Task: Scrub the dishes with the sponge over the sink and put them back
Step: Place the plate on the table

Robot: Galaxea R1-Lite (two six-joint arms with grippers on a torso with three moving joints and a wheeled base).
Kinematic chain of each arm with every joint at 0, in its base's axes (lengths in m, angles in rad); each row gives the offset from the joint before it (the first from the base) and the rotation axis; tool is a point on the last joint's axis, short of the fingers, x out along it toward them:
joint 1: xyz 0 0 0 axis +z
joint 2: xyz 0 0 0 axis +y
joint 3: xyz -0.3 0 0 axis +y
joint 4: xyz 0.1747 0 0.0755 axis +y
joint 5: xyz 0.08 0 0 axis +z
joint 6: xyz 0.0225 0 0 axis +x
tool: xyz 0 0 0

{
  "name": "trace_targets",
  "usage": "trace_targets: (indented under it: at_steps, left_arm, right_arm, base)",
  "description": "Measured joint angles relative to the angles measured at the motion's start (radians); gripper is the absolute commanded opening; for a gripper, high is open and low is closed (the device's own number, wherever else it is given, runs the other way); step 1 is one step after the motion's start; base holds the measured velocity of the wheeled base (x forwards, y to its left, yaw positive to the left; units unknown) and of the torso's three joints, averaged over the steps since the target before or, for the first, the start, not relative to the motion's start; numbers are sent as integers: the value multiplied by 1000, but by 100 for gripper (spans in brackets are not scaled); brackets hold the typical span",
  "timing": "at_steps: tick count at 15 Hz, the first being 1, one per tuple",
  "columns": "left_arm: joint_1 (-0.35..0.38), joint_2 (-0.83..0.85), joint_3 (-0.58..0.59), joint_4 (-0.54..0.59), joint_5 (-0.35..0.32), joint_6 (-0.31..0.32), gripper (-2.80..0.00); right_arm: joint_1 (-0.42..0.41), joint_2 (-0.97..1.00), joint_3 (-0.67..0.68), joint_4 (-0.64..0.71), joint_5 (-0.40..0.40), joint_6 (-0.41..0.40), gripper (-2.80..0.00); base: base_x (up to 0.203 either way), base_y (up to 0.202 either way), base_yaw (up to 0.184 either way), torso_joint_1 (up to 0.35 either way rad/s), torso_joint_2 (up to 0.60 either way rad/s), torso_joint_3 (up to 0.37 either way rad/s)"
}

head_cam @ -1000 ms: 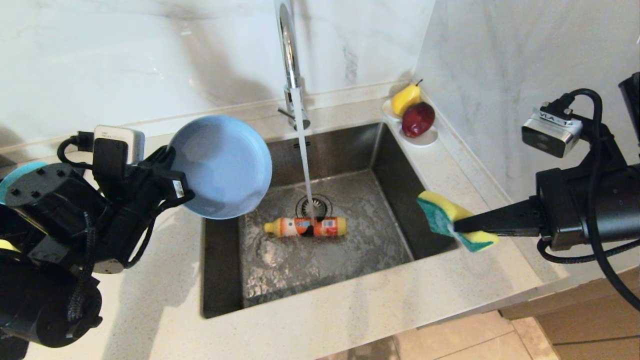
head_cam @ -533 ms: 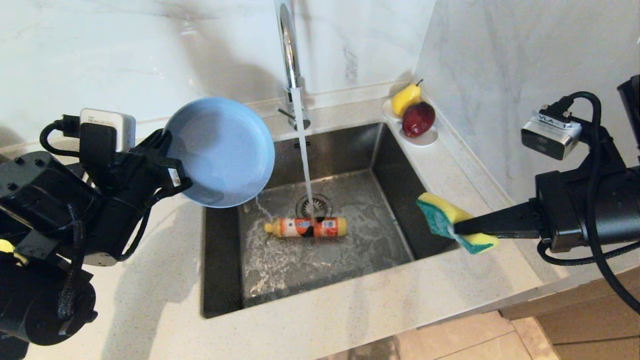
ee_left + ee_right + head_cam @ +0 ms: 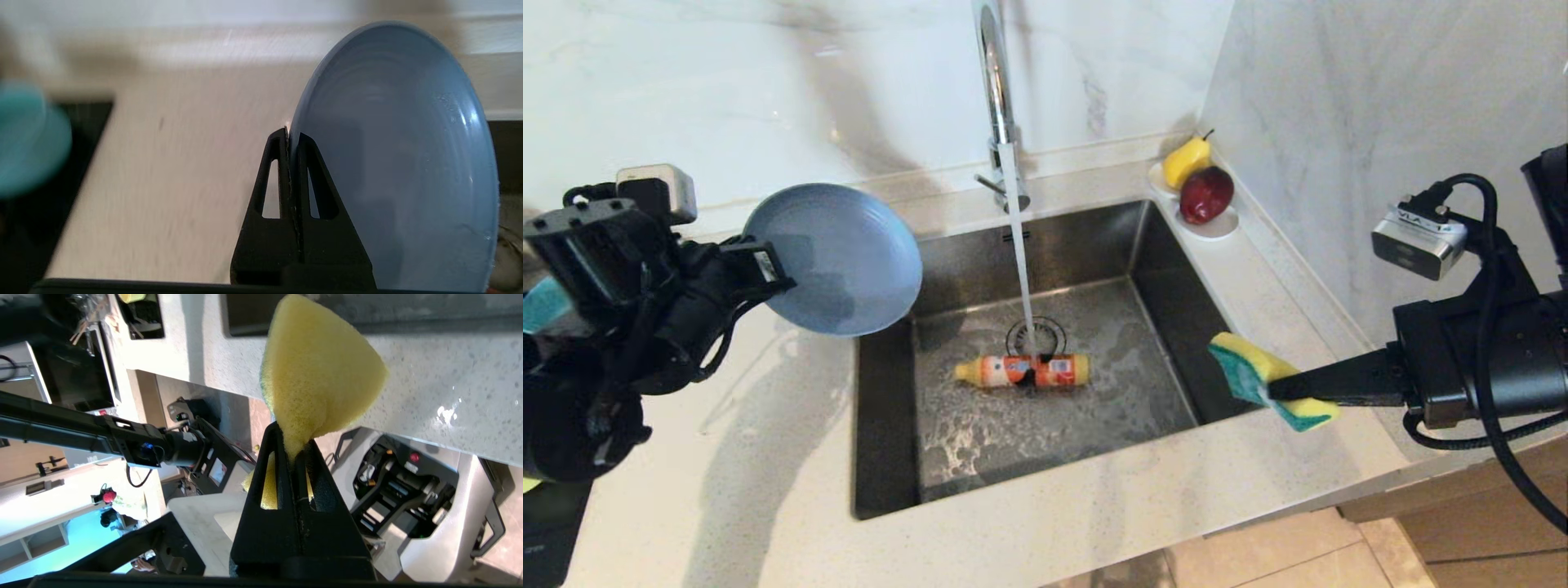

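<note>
- At the near right edge of the square stainless steel sink [image 3: 882,425], the right gripper [image 3: 1278,385] is pressed together on the yellow rectangular sponge with a green scouring side [image 3: 1262,377], above the pale speckled stone counter [image 3: 1094,506]. The head view shows both colours; the right wrist view shows mostly the yellow foam of the sponge [image 3: 318,375], squeezed thin between the black fingers [image 3: 278,457].
- On the sink floor an orange detergent bottle with a yellow cap [image 3: 1023,370] lies on its side just in front of the round drain [image 3: 1036,333]. The water stream from the tall chrome faucet [image 3: 995,90] hides part of it.
- Over the left rim of the sink, the left gripper [image 3: 768,273] pinches the edge of the wide flat grey-blue plate [image 3: 837,257], held tilted in the air. In the head view one finger shows in front of the plate; the left wrist view shows the two fingers [image 3: 282,163] closed on the rim of the plate [image 3: 400,163].
- A small teal-blue bowl [image 3: 28,139] is blurred in the left wrist view, and only a cut-off piece [image 3: 543,302] shows behind the left arm.
- In the far corner, a small white dish [image 3: 1217,224] holds a yellow pear [image 3: 1183,161] and a dark red apple [image 3: 1205,194].
</note>
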Motion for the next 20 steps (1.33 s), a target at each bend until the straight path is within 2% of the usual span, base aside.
trace_targets:
  at_steps: [2,4,6,7,9,12,16,20]
  left_arm:
    - [75,-16,-110,264,-35,-173,-280]
    - [183,-26,-209,505,-131,-341,-280]
    - [292,-27,-283,685,-230,-473,-280]
    - [345,-24,-308,747,-276,-519,-280]
    - [429,-16,-328,810,-333,-552,-280]
    - [501,2,-322,822,-326,-547,-280]
    - [529,41,-297,806,-278,-544,-280]
    - [534,65,-276,807,-313,-548,-280]
  right_arm:
    - [-2,2,9,0,-2,0,-280]
    - [-2,8,23,-14,-2,0,-280]
    - [-2,11,41,-53,-1,3,-280]
    - [-2,12,48,-73,-2,4,-280]
    - [-2,16,53,-79,-3,5,-280]
    - [-2,30,55,-79,-4,7,-280]
    - [-2,47,55,-79,-4,6,-280]
    - [-2,50,55,-79,-5,2,-280]
  base:
    - [0,0,0,0,0,0]
    - [0,0,0,0,0,0]
    - [0,0,0,0,0,0]
    - [0,0,0,0,0,0]
    - [0,0,0,0,0,0]
    - [0,0,0,0,0,0]
    - [0,0,0,0,0,0]
    - [0,0,0,0,0,0]
